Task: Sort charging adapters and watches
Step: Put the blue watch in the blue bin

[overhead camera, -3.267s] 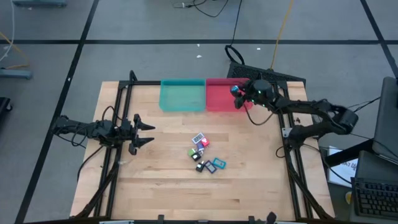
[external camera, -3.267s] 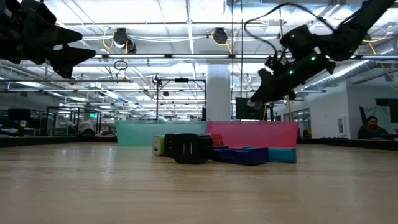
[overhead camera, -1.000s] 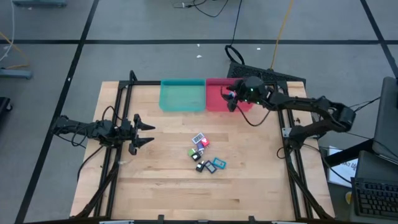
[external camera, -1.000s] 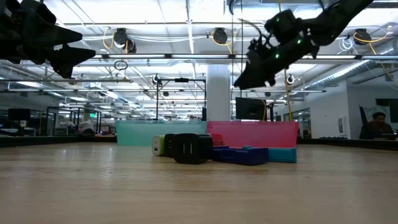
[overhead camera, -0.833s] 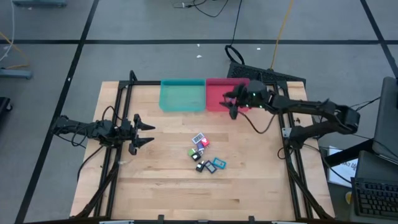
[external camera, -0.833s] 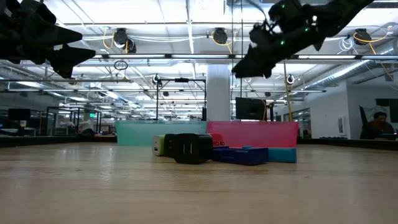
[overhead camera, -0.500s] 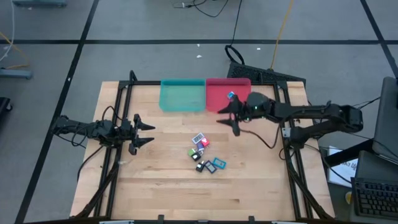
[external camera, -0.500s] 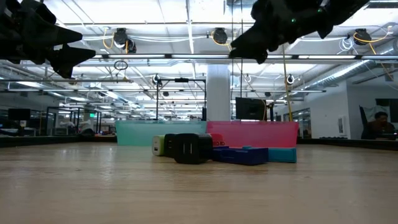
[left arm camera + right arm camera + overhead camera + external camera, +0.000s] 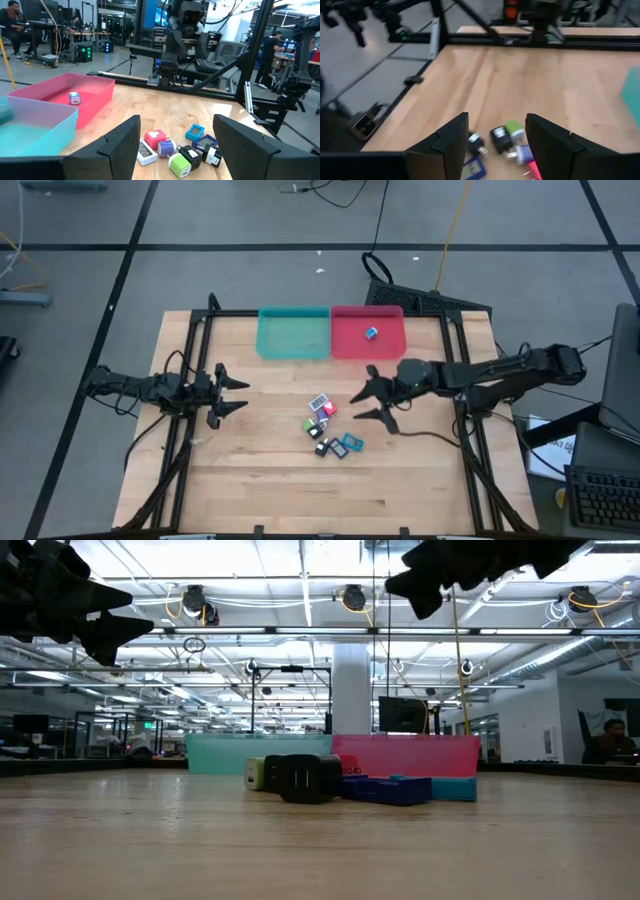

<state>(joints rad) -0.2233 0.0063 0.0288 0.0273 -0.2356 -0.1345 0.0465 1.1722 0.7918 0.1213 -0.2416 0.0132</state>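
The charging adapters and watches lie in one small heap (image 9: 328, 427) on the middle of the table. In the left wrist view the heap (image 9: 172, 148) shows pink, lilac, green and black cubes with flat teal and dark blue watches behind them. One light blue adapter (image 9: 371, 333) lies on the floor of the red tray (image 9: 391, 343). My right gripper (image 9: 360, 395) hangs open above the table, just right of the heap. In its own wrist view the right gripper (image 9: 497, 117) frames the heap (image 9: 502, 140). My left gripper (image 9: 246, 393) waits open near the table's left edge.
A teal tray (image 9: 293, 335) stands beside the red one at the table's far edge. Dark rails (image 9: 190, 380) run along the left and right sides. Bare wood lies all around the heap. People sit at desks in the room beyond.
My right gripper was above the red tray. It opened and let go of the light blue adapter, which now lies in that tray. The gripper then swung toward the near edge and the heap, staying open.
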